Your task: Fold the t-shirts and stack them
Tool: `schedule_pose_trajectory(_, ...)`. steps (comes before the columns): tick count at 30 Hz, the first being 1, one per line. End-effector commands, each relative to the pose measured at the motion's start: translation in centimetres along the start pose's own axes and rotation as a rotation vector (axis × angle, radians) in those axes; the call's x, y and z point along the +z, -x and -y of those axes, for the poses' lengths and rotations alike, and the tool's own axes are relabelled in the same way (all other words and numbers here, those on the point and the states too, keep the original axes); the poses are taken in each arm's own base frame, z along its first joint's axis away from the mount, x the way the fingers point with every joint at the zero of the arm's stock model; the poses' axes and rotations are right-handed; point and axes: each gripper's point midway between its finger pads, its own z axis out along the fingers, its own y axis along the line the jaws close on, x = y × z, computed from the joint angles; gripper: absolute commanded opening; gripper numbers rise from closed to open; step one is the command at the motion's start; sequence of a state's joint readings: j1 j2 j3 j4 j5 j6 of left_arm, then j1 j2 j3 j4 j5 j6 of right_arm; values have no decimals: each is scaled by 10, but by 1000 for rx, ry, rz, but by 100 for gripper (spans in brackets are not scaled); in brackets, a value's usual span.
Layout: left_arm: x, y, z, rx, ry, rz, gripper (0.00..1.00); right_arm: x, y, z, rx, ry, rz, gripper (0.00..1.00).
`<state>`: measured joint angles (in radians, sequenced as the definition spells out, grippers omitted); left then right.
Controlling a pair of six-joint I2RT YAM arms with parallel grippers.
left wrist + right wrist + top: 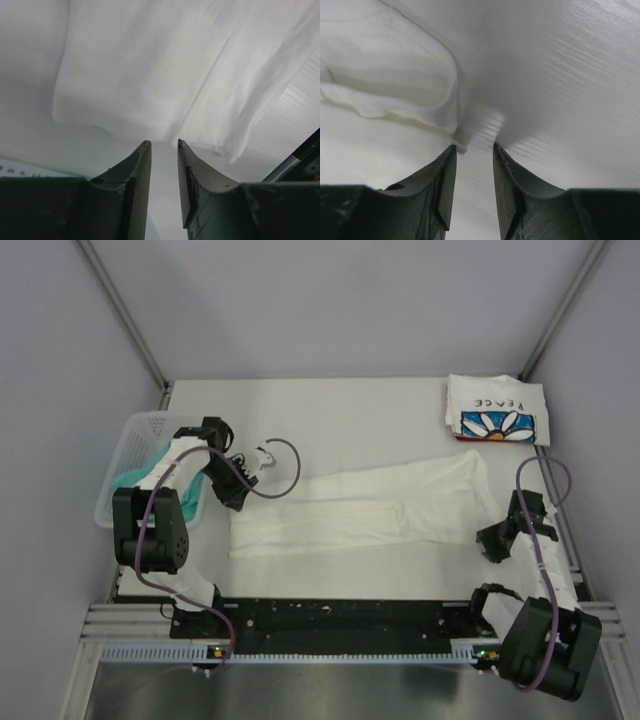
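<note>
Grey walls enclose a white bench (340, 410). Across its middle lies a large white t-shirt (370, 510), folded into a long, narrow band and showing only plain cloth. At the left edge a white mesh basket (135, 435) is partly hidden by the left arm; a teal t-shirt (135, 478) peeks from it, mostly covered. In the far right corner sits a folded white t-shirt (497, 410) with a blue daisy and "PEACE". The left pincer (161, 144) is released just short of the band's left end; the right pincer (474, 146), also released, is beside its right end, grasping nothing
</note>
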<state>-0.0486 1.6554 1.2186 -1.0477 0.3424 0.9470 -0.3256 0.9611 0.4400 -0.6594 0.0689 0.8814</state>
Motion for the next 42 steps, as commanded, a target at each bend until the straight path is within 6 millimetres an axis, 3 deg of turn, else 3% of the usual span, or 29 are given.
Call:
schedule_pose_trajectory(1, -5, -6, 20, 41, -58, -2, 33, 3, 13, -6, 55, 16, 64, 35)
schedule_pose_trajectory(7, -1, -26, 62, 113, -216, -21, 35, 1, 19, -20, -1, 69, 67, 38)
schedule_pose_trajectory(11, 12, -35, 87, 146, -297, -42, 37, 4, 11, -30, 1, 125, 24, 38)
schedule_pose_trajectory(15, 17, -24, 100, 174, -325, -35, 37, 7, 4, -35, 6, 150, -12, 33)
schedule_pose_trajectory(21, 6, 47, 140, 378, -394, 93, 39, 5, 3, -37, 1, 168, -19, 0)
schedule_pose_trajectory(26, 14, 121, 194, 596, -451, 227, 41, -6, 5, -41, -30, 202, -7, 0)
schedule_pose_trajectory(29, 31, 169, 219, 660, -441, 304, 42, -21, 11, -47, -84, 224, 11, 0)
schedule_pose_trajectory(35, 57, 229, 254, 657, -454, 344, 44, -45, 24, -73, -149, 302, 14, 0)
schedule_pose_trajectory(38, 67, 258, 264, 675, -445, 393, 47, -48, 30, -85, -156, 318, -1, 0)
schedule_pose_trajectory(42, 90, 283, 278, 741, -403, 403, 50, -43, 32, -100, -151, 339, -32, 0)
